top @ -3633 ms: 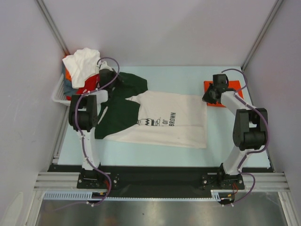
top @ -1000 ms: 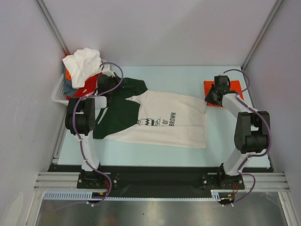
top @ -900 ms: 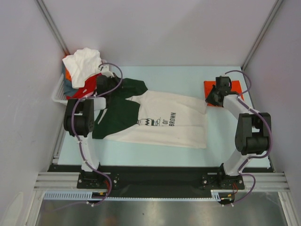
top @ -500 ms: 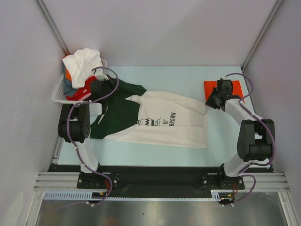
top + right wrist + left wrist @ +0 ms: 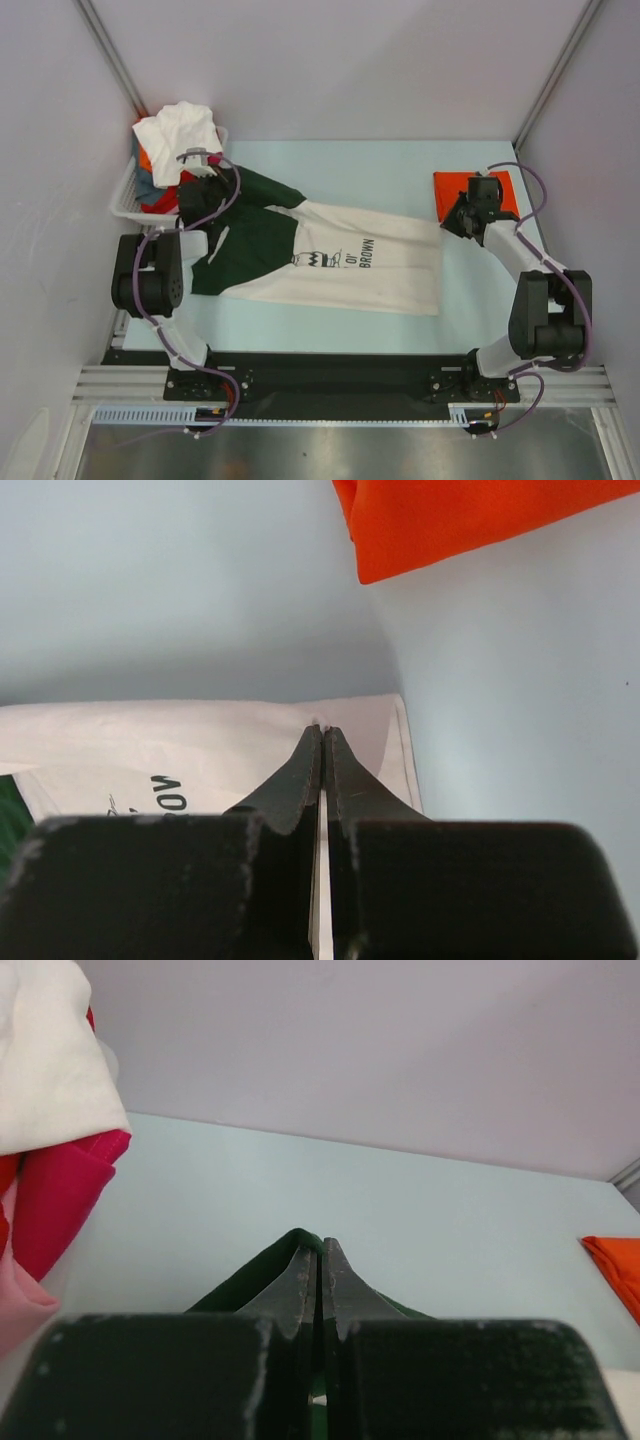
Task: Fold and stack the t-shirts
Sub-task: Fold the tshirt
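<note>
Both of your arms have swung outward since the earlier frames, the left one toward the left wall and the right one toward the right wall. The far edge of the cream t-shirt [image 5: 370, 270] is now drawn out longer and straighter between them.

Your left gripper [image 5: 319, 1248] is pinched closed on the dark green shoulder cloth [image 5: 250, 1285] of that shirt; the wrist view shows a green fold caught right at the tips. It sits just beside the white slotted basket [image 5: 122, 203]. Your right gripper [image 5: 322, 732] is clamped closed too, on the far right corner of the shirt's cream body, with the cloth edge visible between its tips.

The shirt lies spread across the pale blue table [image 5: 380, 160], green shoulders and sleeves to the left, hem to the right, chest print facing up near the middle.

The basket stands at the far left corner of the table against the wall and is heaped above its rim. A crumpled white shirt [image 5: 175, 130] is on top, with red cloth [image 5: 165, 197] and a strip of orange [image 5: 143, 158] under it. Your left wrist view adds a magenta-red fold [image 5: 60, 1200] and a pink one [image 5: 20, 1305] hanging at that side.

The folded orange-red t-shirt [image 5: 448, 188] lies flat at the far right, just beyond your right gripper and apart from the cream shirt's corner.
</note>
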Action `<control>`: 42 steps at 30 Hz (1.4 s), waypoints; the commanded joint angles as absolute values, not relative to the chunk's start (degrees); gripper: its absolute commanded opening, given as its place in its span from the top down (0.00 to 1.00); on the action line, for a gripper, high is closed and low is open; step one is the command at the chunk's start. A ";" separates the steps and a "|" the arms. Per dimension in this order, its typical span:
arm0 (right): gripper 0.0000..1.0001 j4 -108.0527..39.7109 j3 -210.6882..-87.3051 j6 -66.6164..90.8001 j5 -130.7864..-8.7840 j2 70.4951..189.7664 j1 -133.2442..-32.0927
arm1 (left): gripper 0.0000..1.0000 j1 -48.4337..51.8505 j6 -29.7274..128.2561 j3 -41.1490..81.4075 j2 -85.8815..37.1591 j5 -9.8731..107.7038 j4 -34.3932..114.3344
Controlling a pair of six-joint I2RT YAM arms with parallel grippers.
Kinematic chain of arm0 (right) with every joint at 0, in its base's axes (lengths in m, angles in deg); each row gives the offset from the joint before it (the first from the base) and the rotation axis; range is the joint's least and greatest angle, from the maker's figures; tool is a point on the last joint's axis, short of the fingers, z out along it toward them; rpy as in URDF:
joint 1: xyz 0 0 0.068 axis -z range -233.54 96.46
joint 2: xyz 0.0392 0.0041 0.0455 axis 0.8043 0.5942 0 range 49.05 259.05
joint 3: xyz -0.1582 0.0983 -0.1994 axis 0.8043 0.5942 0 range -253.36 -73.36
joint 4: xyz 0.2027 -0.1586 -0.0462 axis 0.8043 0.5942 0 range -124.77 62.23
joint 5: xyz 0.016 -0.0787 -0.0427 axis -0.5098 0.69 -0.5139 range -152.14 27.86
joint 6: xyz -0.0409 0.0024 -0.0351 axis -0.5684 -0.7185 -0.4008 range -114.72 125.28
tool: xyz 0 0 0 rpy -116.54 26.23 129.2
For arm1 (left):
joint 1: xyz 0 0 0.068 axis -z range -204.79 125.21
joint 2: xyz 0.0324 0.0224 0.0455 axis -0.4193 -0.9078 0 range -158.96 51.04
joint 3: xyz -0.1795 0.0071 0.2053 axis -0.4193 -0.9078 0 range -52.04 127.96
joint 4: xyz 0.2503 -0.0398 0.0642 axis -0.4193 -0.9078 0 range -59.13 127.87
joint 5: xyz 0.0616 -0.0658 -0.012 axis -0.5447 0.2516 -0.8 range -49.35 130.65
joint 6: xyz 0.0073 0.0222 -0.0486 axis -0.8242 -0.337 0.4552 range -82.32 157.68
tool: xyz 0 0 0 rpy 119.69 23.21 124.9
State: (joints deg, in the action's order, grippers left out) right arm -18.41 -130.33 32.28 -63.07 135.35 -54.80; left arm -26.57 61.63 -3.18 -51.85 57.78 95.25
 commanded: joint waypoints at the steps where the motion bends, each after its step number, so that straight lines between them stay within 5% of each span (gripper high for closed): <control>1: 1.00 -20.00 -128.91 33.58 -62.76 132.46 -53.98 | 1.00 -26.90 61.15 -5.28 -46.34 59.20 101.06; 32: 1.00 -31.25 -110.81 41.49 -65.40 122.79 -51.78 | 1.00 -27.07 56.75 -22.07 -31.31 51.11 91.57; 37: 0.93 -33.27 -107.65 43.07 -66.19 121.91 -51.78 | 1.00 -27.25 59.21 -23.91 -30.17 53.13 90.52; 42: 0.64 -36.61 -103.61 44.56 -65.40 118.93 -51.78 | 1.00 -27.34 62.03 -24.53 -29.46 53.84 88.32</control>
State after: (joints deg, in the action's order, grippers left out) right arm -32.22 -104.83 43.25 -66.09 122.04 -52.13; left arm -26.64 59.73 -23.59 -32.13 53.04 88.43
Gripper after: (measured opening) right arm 0.342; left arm 0.014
